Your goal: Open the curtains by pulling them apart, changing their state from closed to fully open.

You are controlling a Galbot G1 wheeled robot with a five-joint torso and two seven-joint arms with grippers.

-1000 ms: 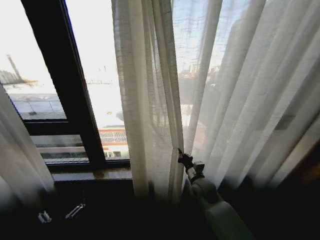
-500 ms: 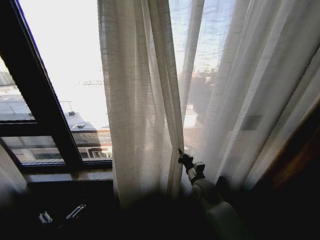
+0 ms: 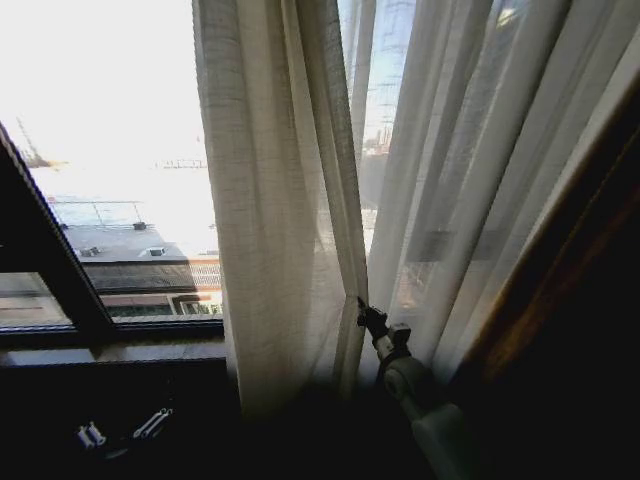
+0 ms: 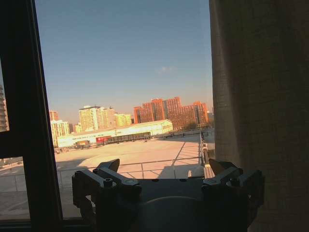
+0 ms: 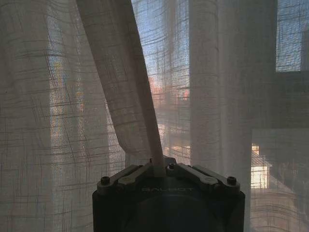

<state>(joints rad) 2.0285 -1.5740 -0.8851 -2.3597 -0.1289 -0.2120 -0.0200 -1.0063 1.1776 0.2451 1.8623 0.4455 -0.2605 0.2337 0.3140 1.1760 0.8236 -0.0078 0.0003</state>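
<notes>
A sheer white curtain panel (image 3: 280, 200) hangs in gathered pleats across the middle and right of the head view. My right gripper (image 3: 365, 312) is at its inner edge, low down, shut on a fold of the fabric. In the right wrist view the pinched curtain fold (image 5: 130, 96) rises from the closed right gripper (image 5: 158, 168). My left gripper (image 3: 122, 428) hangs low at the bottom left, away from the fabric. In the left wrist view the left gripper (image 4: 164, 169) is open and holds nothing, facing bare window glass with curtain fabric (image 4: 260, 96) beside it.
A dark window frame bar (image 3: 60, 280) slants at the left above the windowsill (image 3: 120, 352). A dark brown wall edge (image 3: 560, 330) stands close on the right. Buildings and sky show through the uncovered glass (image 3: 110, 120).
The whole head view has shifted rightward: the frame bar slid left and the far-left curtain left the picture. My right gripper has kept its hold on the curtain edge.
</notes>
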